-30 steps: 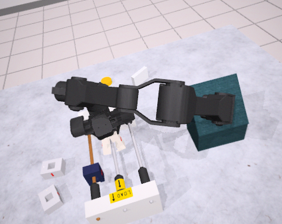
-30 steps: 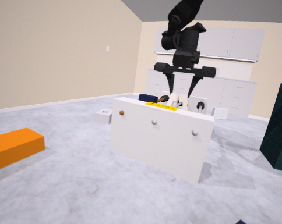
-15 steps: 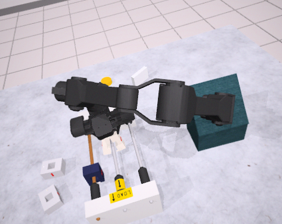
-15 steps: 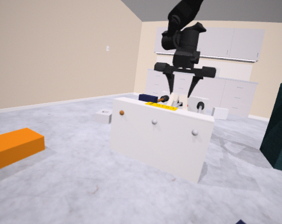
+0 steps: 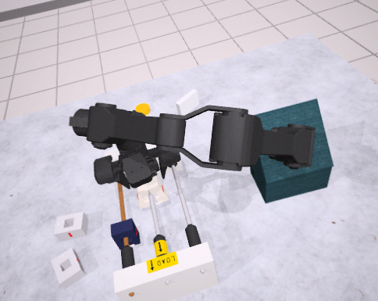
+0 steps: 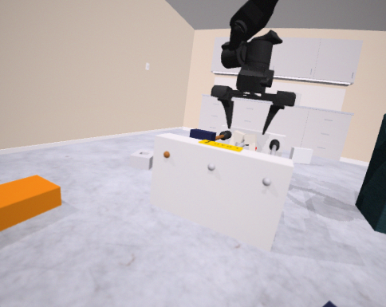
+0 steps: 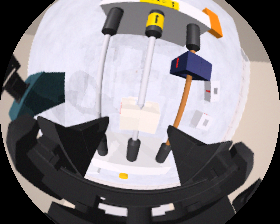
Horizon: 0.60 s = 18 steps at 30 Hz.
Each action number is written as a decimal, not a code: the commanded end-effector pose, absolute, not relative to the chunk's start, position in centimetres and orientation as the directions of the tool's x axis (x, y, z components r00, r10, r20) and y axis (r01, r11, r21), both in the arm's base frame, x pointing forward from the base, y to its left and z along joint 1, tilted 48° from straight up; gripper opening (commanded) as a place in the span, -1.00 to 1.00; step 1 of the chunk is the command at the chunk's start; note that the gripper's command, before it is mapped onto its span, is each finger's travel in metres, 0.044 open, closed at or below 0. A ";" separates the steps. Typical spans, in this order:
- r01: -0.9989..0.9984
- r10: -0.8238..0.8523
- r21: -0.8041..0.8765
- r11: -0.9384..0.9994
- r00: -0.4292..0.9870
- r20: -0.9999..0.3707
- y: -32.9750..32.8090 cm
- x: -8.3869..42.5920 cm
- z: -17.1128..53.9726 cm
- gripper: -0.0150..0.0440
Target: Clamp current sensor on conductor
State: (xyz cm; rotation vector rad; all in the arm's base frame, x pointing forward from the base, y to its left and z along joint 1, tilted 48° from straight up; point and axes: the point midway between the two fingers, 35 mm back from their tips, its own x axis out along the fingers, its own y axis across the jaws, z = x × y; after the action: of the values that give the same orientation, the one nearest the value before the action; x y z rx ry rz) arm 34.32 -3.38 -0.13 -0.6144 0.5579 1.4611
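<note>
The cream split-core sensor (image 5: 159, 190) (image 6: 249, 140) (image 7: 149, 118) is at the middle conductor (image 5: 155, 215) (image 7: 146, 75), whose yellow sleeve (image 5: 160, 247) (image 7: 155, 21) bears an arrow. In the top view its two halves look closed together, with the rod between them. Red marks show on its sides, but the arrow's direction is unclear. The LOAD label (image 5: 162, 262) (image 6: 221, 145) is on the white end block. My gripper (image 5: 145, 182) (image 6: 246, 131) (image 7: 139, 123) is open over the sensor, one finger to either side of it and apart from it. The arm hides part of it in the top view.
A dark blue closed sensor (image 5: 125, 232) (image 6: 202, 134) (image 7: 191, 65) surrounds the copper conductor (image 5: 122, 203) (image 7: 182, 102). A bare grey conductor (image 5: 181, 195) (image 7: 104, 75) runs on the other side. Two white square rings (image 5: 71, 226) (image 5: 68, 267) lie nearby. A teal block (image 5: 297, 178) (image 6: 380, 194) and an orange block (image 6: 24, 198) also stand around.
</note>
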 end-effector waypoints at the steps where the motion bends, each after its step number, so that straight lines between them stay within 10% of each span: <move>1: -0.999 0.730 -0.044 0.012 0.039 -0.683 -3.4 34.3 -0.1 1.00; 18: -0.999 0.733 -0.043 0.018 0.042 -0.679 -0.3 34.4 -2.7 1.00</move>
State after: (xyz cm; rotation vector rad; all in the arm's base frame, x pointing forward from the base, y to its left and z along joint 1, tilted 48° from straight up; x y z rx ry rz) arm 34.45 -0.65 -2.44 -0.6144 0.5555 1.4600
